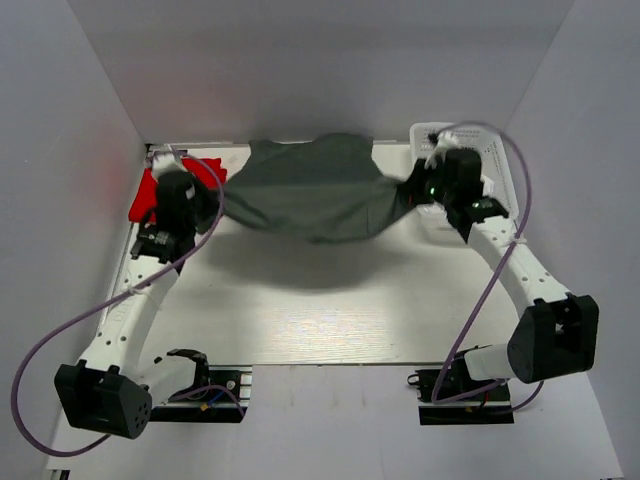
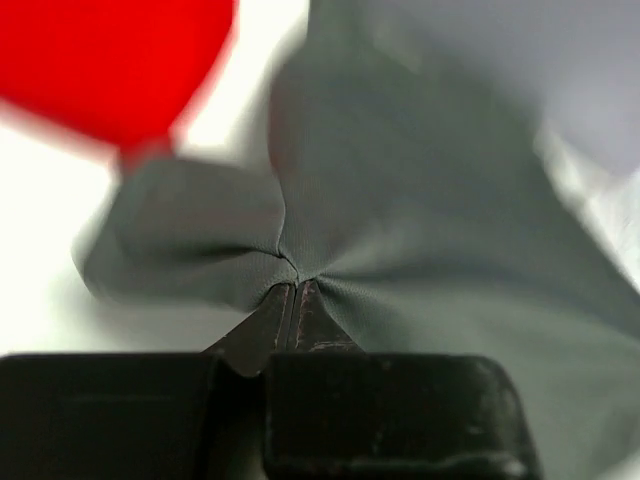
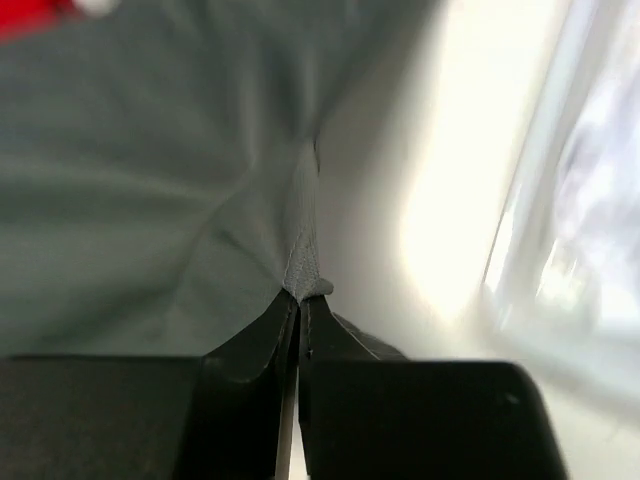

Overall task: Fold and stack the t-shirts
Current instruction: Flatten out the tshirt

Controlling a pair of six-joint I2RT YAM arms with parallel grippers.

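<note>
My left gripper [image 2: 295,292] and right gripper [image 3: 300,298] each pinched tight on grey shirt [image 1: 310,190], slung between them, upper centre. Upper left, red shirt [image 1: 143,197] folded. Nothing stacked yet.

The dark grey t-shirt [image 2: 420,200] is soft matt cloth with a fine knit weave. The left gripper [image 2: 293,292] and right gripper [image 3: 298,298] look like matt black plastic, faintly scuffed. The table [image 1: 320,320] is smooth and white with a mild sheen; the basket [image 1: 497,160] is white plastic lattice.
</note>
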